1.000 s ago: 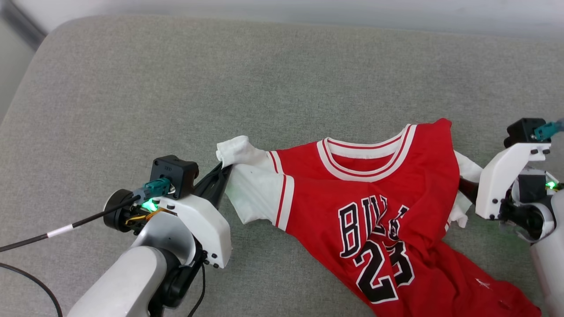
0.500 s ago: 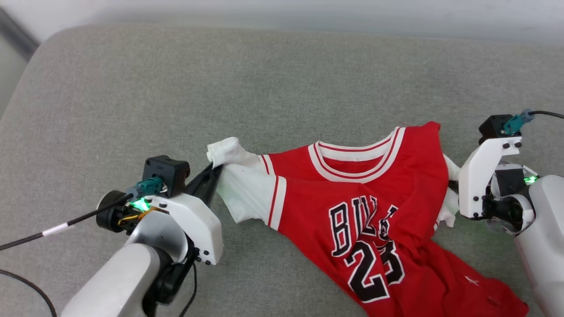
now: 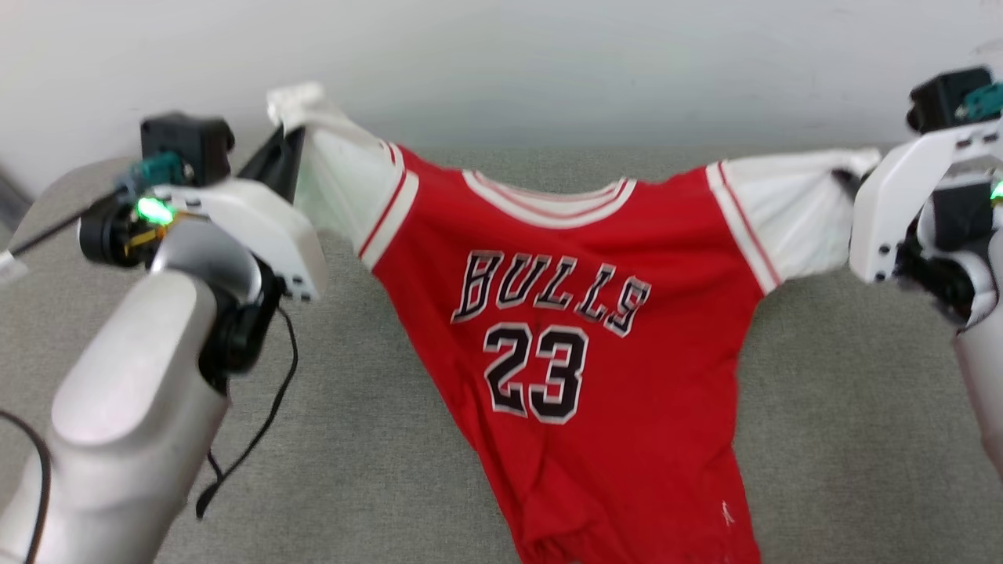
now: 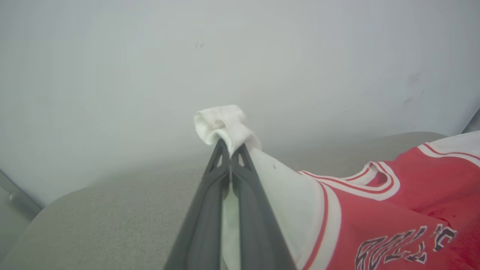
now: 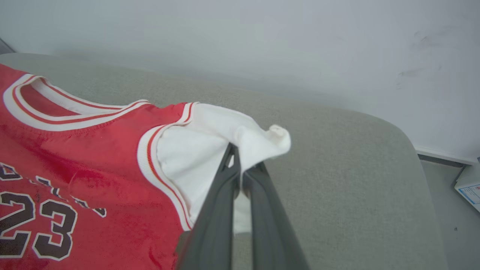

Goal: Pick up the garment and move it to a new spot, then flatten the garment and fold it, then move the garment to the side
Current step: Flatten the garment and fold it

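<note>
The left hand [image 4: 229,150] is pinched shut on the bunched tip of one white sleeve [image 4: 223,122]. The right hand [image 5: 239,155] is clamped the same way on the other sleeve [image 5: 262,140]. Between them the garment [image 3: 580,266] hangs spread in the air above the grey cushion [image 3: 368,439], with its printed front towards the head camera. It looks light, soft and limp, sagging at the collar [image 3: 548,205], so it will likely drape rather than hold shape. The sleeve tips suit spreading it; the shoulders or hem corners would probably suit folding better.
</note>
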